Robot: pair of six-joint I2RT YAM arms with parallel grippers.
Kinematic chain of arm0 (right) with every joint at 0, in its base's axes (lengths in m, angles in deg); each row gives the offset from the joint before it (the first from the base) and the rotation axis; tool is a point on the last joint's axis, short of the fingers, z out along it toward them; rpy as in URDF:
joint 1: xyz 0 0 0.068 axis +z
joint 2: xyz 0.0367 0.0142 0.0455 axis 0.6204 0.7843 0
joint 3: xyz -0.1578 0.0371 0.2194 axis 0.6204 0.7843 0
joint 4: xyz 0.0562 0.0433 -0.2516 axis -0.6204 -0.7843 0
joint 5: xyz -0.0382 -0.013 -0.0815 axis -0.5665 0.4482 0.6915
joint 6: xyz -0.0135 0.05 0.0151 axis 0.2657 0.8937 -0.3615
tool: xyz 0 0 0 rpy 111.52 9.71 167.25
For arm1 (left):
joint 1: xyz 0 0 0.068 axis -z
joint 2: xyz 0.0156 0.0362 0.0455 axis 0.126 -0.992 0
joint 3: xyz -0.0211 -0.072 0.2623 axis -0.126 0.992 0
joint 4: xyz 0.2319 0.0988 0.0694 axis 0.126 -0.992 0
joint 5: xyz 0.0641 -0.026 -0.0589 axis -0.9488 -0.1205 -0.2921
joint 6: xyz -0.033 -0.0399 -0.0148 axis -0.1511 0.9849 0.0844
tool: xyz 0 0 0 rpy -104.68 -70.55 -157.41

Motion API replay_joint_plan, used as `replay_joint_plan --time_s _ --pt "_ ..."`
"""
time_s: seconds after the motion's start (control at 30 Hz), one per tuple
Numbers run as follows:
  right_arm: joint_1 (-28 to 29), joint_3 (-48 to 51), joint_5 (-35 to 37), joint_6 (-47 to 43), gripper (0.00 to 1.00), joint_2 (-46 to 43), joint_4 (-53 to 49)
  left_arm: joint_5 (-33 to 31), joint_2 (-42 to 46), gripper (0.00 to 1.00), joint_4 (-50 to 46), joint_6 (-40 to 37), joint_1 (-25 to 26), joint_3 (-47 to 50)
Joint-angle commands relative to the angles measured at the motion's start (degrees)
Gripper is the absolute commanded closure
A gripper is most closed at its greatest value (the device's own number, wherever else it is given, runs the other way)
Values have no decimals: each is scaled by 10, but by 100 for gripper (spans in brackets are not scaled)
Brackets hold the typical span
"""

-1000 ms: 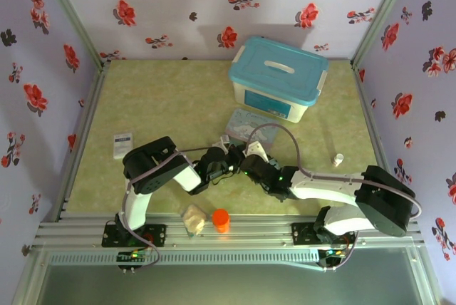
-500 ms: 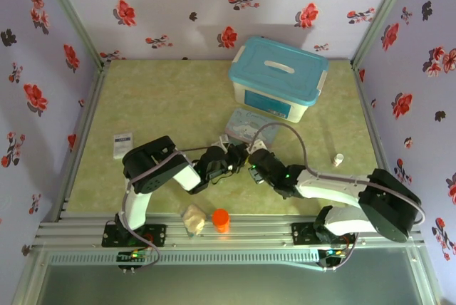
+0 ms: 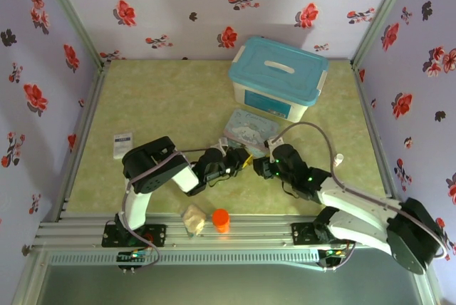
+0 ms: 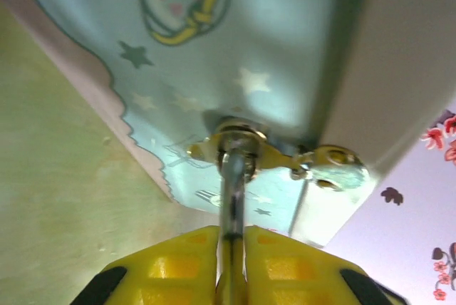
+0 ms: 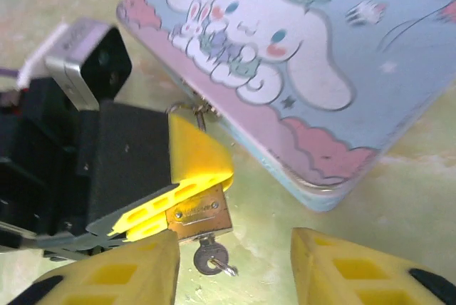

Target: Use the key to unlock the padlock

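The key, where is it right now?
Right wrist view, bottom centre: the key juts from the padlock pinched in the left gripper, beside the cartoon tin.

Obstruction: the left claw (image 4: 229, 251) and tin (image 5: 285, 70) crowd the padlock (image 5: 199, 212); bare surface (image 5: 399, 191) beside the key (image 5: 210, 256) permits passage.

Top camera looks steeply down from above and behind the arm bases (image 3: 132, 237) over the whole table (image 3: 164, 91); left wrist camera faces the tin (image 4: 285, 48) from low, very close; right wrist camera looks down close on its lid; both wrist views share the padlock (image 5: 199, 212) at the tin's edge.
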Motion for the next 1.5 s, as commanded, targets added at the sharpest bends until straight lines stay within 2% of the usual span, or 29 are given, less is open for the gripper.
replay_joint_plan --time_s 0.0,0.07,0.17,0.37,0.67,0.93,1.03,1.2,1.33,1.47 --pt "-3 6 68 63 53 -18 -49 12 16 100 -14 -33 -9 11" --pt "-5 1 90 91 53 -3 -57 17 17 99 -34 -43 -13 11" --pt "-4 -17 106 120 53 48 -60 31 33 97 -116 -80 -17 -2" --pt "-4 -48 97 139 54 128 -40 34 90 89 -351 -198 -23 -42" --pt "-5 -41 119 149 54 145 -15 47 77 79 -417 -245 -39 -44" --pt "-4 -20 117 161 54 141 10 -56 125 70 -628 -338 -18 -110" --pt "-4 -20 119 163 54 148 24 -92 125 70 -694 -365 -6 -140" --pt "-4 -24 119 162 54 164 29 -102 112 70 -670 -356 9 -141" --pt "-4 -20 116 167 54 171 34 -134 99 71 -727 -375 33 -178" --pt "-4 -16 114 173 54 165 37 -198 101 72 -819 -393 60 -217"
